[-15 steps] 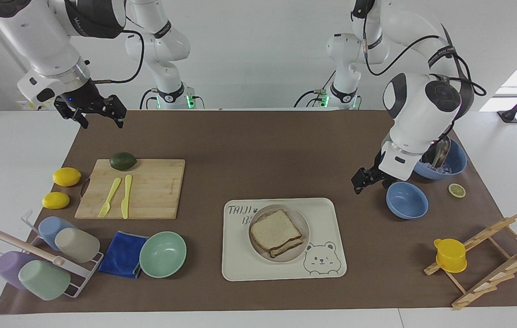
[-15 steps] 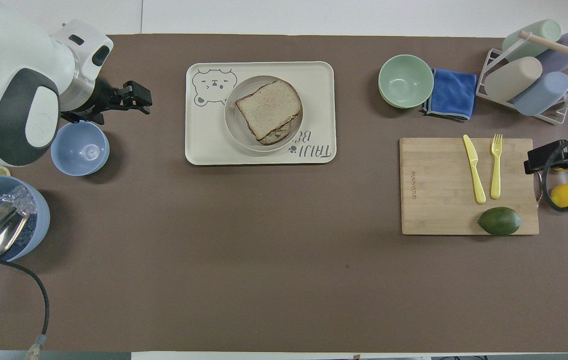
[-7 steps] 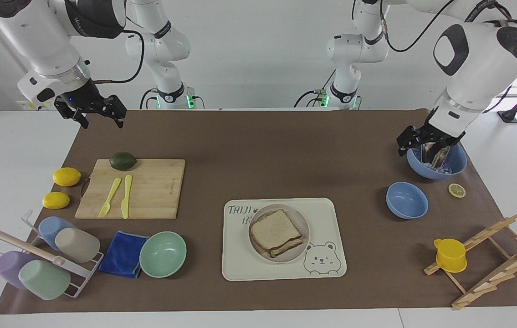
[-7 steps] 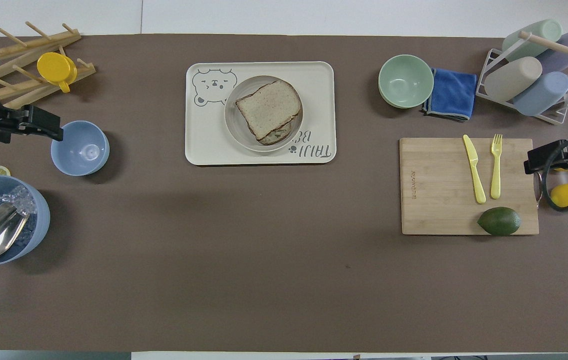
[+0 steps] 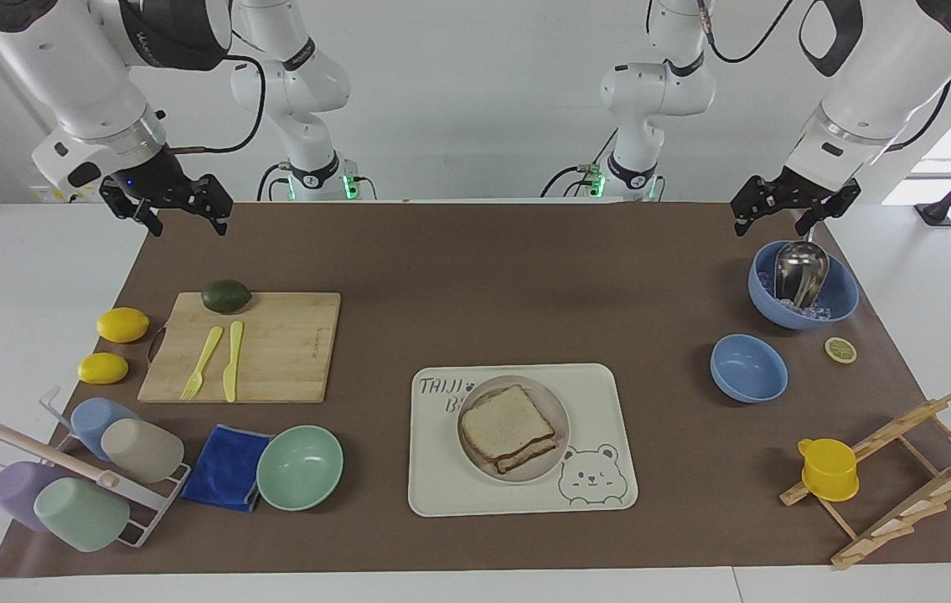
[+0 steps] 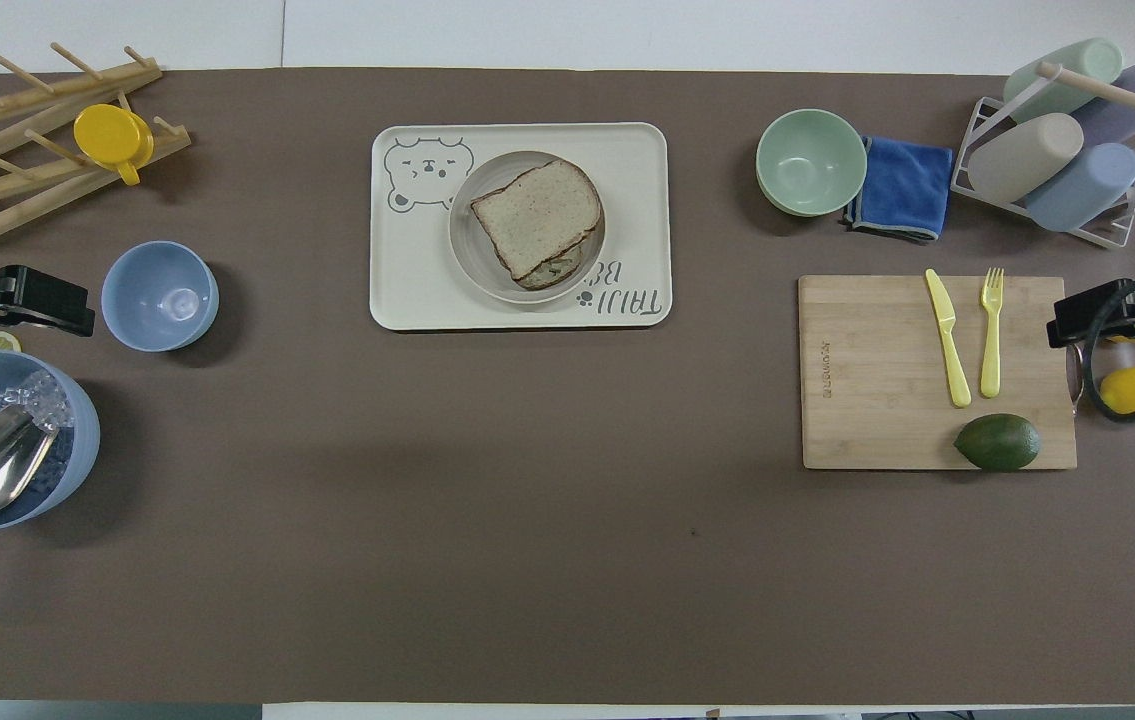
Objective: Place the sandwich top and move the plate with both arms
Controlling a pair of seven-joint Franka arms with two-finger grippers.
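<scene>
Both black two-finger grippers, left gripper (image 5: 793,211) and right gripper (image 5: 177,208), hang spread and empty. The square brown bread sandwich top (image 5: 507,422) already lies on the small round beige plate (image 5: 557,410), in the cream tray (image 5: 609,435). An uneven two-arm lift may tip the plate and slide the bread off.

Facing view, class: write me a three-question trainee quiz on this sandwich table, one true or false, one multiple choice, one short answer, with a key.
1. True or false: the sandwich top already lies on the stack on the plate.
2. What does the plate stand on? A) the cutting board B) the bear-printed tray C) the blue cloth
3. What does either gripper hold?

Key
1. True.
2. B.
3. Nothing: the left gripper is open in the air over the table's edge near the ice bowl; the right gripper is open over the mat's edge by the cutting board.
</scene>
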